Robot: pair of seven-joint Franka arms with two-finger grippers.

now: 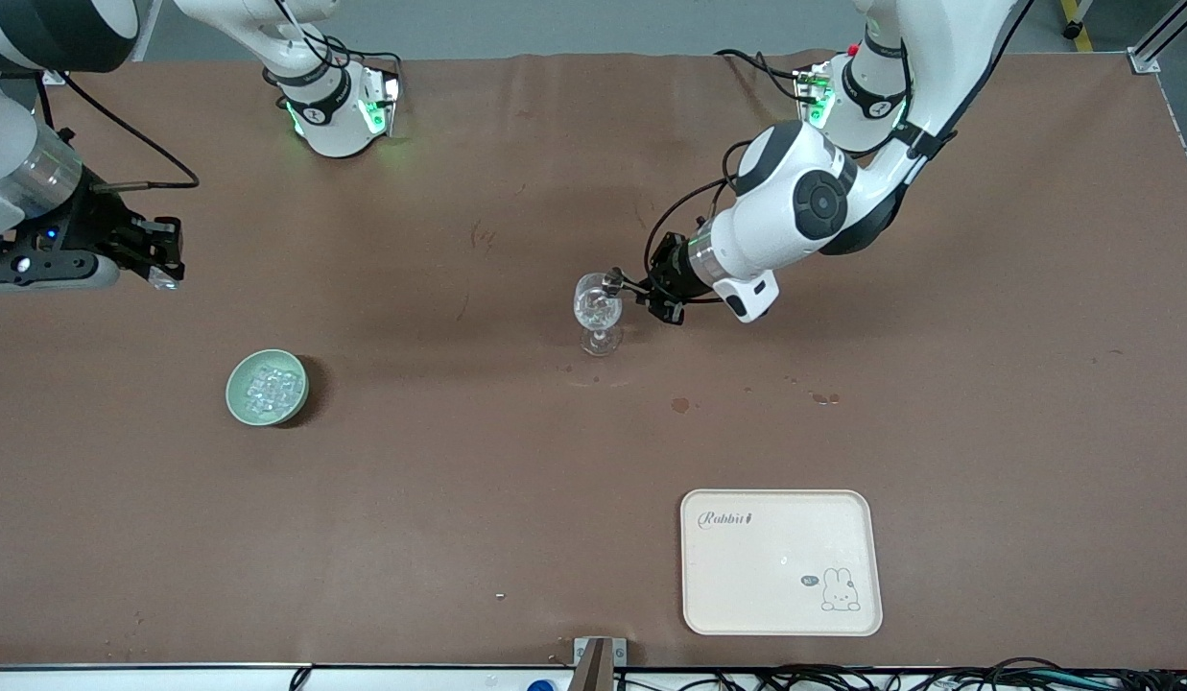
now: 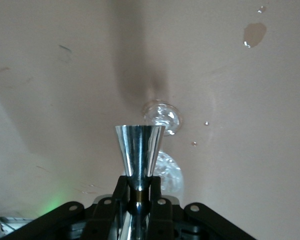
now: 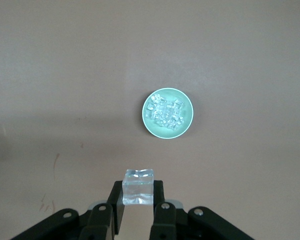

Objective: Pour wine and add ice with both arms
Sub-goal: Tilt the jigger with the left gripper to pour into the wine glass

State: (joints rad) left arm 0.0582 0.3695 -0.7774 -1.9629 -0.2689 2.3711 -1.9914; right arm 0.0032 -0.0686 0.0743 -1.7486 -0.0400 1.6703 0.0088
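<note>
I see a brown tabletop [image 1: 516, 499] with little on it. A pale green bowl [image 1: 267, 387] sits toward the right arm's end, heaped with clear ice cubes [image 1: 272, 384]. Well apart from it, near the middle, stands a clear stemmed wine glass [image 1: 599, 312], upright, with glinting contents I cannot make out. Nearer to the front camera than the glass, toward the left arm's end, lies a cream tray [image 1: 781, 561] printed with a rabbit and the word "Rabbit". A few small wet spots [image 1: 680, 405] mark the tabletop between the glass and the tray. Nothing lies between the bowl and the glass.

My left arm reaches down from its base, elbow bent, forearm sloping toward the glass. The left gripper [image 1: 620, 284] sits just at the rim of the glass, its jaws clamped on the narrow neck of a shiny metal jigger [image 2: 139, 156]. In the left wrist view the flared cup of the jigger lies across the bowl of the glass, the foot of the glass showing past it.

My right arm enters at the edge of the front view. The right gripper [image 1: 161, 276] hangs in the air over bare tabletop, pinching a single ice cube [image 3: 138, 186] between its fingertips. The right wrist view shows the bowl well clear of that cube.
</note>
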